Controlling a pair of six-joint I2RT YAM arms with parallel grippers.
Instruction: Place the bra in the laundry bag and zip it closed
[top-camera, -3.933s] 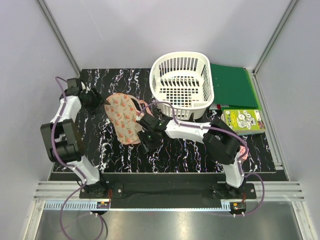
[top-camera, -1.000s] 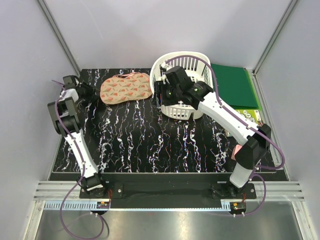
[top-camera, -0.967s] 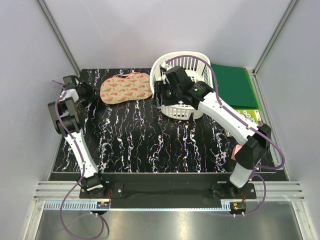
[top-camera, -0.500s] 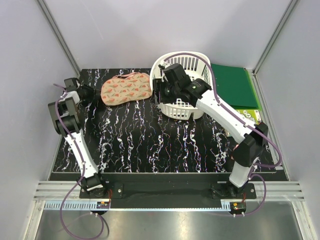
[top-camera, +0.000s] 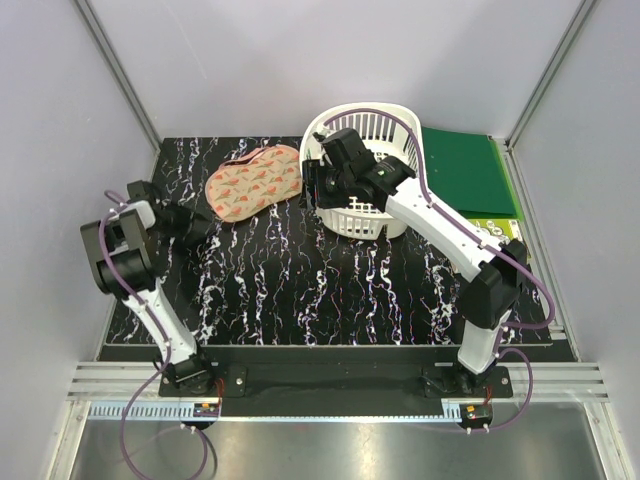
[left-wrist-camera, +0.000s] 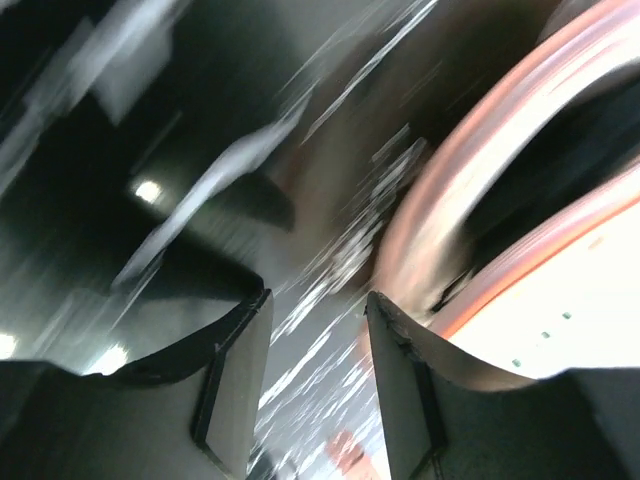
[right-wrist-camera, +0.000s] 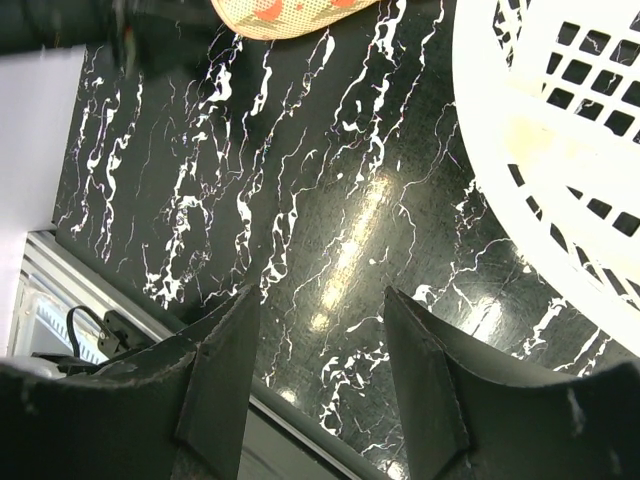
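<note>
Left fingers (left-wrist-camera: 235, 390) stand spread just beside the left end of the laundry bag (top-camera: 255, 180), pinching nothing that the blurred wrist view shows; right fingers (right-wrist-camera: 215, 380) spread and empty beside the basket (top-camera: 395, 140); bra not seen in any view, judged to be inside the bag; step in hand judged the zipping; next move calls for finding the pull along the pink trim (left-wrist-camera: 450, 180); counter (top-camera: 330, 290) glossy black, white-veined; walls (top-camera: 300, 60) plain pale grey.

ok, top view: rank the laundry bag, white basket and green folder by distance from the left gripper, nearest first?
From the left gripper:
1. laundry bag: just beyond it, back-left of the table.
2. white basket: back centre.
3. green folder: back-right corner, past the basket.
</note>
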